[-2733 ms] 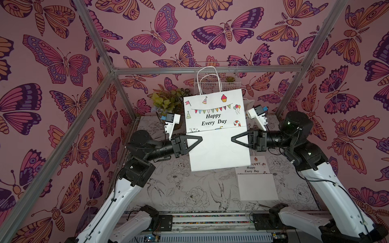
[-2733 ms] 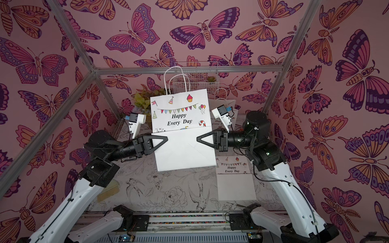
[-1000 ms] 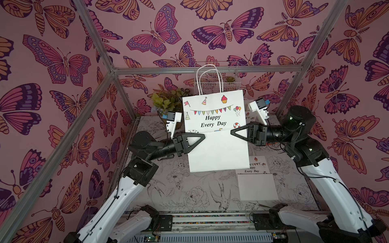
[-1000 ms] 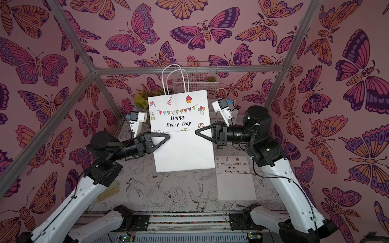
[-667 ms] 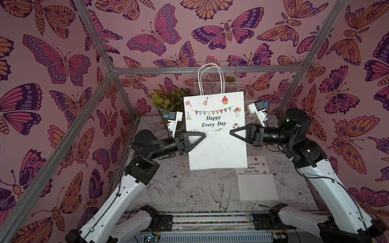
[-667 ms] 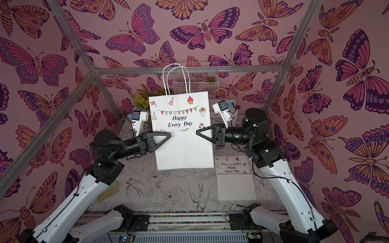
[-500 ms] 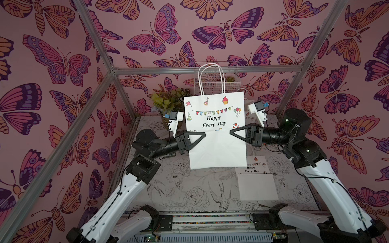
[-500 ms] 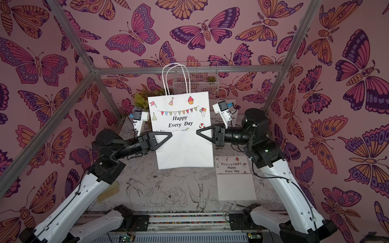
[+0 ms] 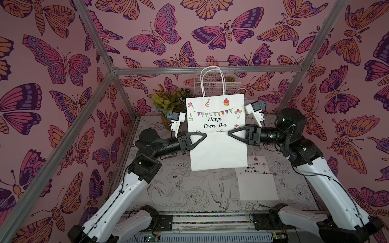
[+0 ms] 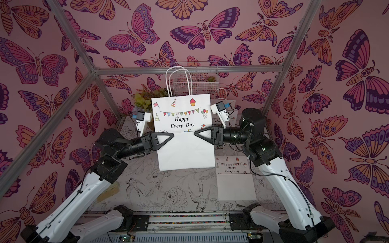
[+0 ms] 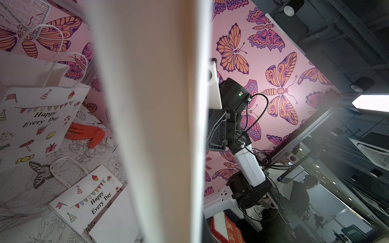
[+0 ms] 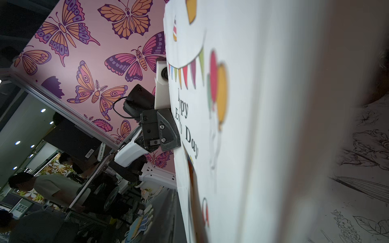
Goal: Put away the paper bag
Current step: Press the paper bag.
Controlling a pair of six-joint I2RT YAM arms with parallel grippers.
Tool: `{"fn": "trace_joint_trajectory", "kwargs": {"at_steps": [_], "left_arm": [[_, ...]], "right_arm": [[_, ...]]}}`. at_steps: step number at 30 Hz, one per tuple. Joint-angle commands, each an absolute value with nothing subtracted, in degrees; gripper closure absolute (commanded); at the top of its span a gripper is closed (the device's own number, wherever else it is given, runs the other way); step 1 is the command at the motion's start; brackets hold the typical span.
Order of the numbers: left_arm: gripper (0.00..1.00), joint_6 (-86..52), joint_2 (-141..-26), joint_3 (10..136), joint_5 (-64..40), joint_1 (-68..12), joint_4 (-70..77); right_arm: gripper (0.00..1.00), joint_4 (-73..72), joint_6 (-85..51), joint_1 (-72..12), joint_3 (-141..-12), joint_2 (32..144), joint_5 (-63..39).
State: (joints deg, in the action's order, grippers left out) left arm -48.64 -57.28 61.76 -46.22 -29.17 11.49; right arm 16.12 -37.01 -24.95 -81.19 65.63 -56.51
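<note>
White paper bag [image 9: 217, 151] up in the air, left gripper [image 9: 205, 136] pinching one edge, can't tell on right gripper [image 9: 229, 133]. It partly blocks the wire basket [image 9: 231, 88]; plant [image 9: 166, 101] beside, flat bag [image 9: 255, 185] on the table.

We're in a robot-lab test cell. An aluminium-profile frame [image 9: 208, 70] boxes in the worktop [image 9: 185, 189], w/ butterfly-print panels [image 9: 63, 63] as walls. The left arm [image 9: 126, 189] & right arm [image 9: 328, 189] sit on a base rail [image 9: 210, 219] at the front edge. Past the cell, wrist views show a dark open ceiling w/ spotlights [image 11: 291, 7] & staff [image 12: 31, 185] standing about.
</note>
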Motion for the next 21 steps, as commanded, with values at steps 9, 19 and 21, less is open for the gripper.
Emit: {"fn": "trace_joint_trajectory", "kwargs": {"at_steps": [9,19,21], "left_arm": [[0.51,-46.2,-53.5,59.9,-44.0,-29.3,8.6],[0.44,-43.8,-51.4,60.6,-35.2,-29.2,7.7],[0.47,-43.2,-51.3,61.0,-33.3,-29.2,7.4]], "right_arm": [[1.00,14.7,-38.7,-25.4,-82.7,65.4,-59.1],[1.00,16.2,-39.1,-25.4,-82.1,64.3,-60.1],[1.00,17.3,-38.5,-25.5,-82.1,64.0,-60.5]]}}
